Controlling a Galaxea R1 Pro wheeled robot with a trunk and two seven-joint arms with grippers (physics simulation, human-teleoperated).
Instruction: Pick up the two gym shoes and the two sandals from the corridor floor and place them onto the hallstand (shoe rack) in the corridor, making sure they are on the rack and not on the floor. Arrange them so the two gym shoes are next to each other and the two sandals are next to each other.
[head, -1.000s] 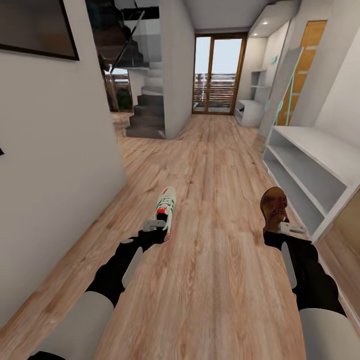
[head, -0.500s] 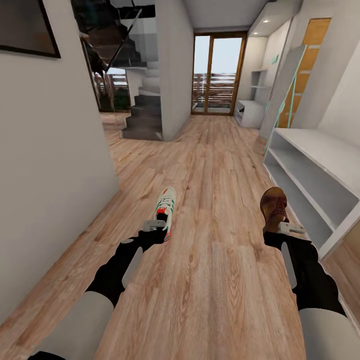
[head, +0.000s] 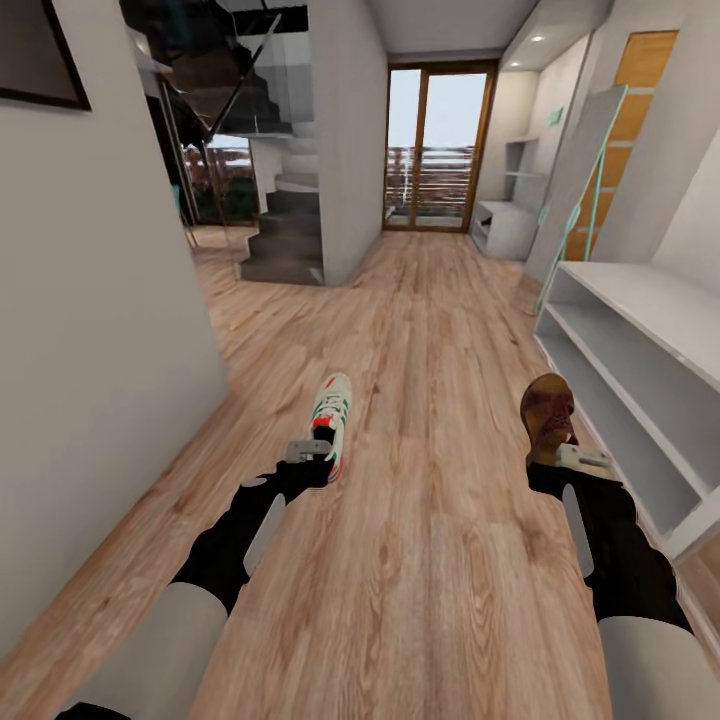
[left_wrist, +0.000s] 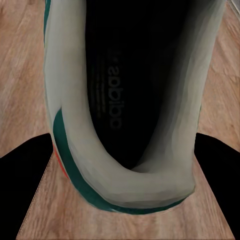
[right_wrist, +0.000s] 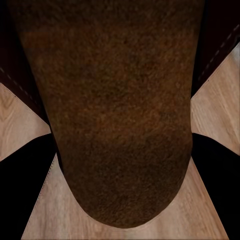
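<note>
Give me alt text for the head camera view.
The left gripper holds a gym shoe and the right gripper a brown sandal above the wood corridor floor, with the white hallstand at right.

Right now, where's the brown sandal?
In the head view the sandal is held up in the right gripper at the picture's right, over the corridor floor, just beside the hallstand.

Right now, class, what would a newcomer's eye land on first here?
Each arm carries a shoe over the wood floor: the left gripper holds a cream gym shoe by its heel, the right gripper a brown sandal. The pale hallstand stands at the right.
</note>
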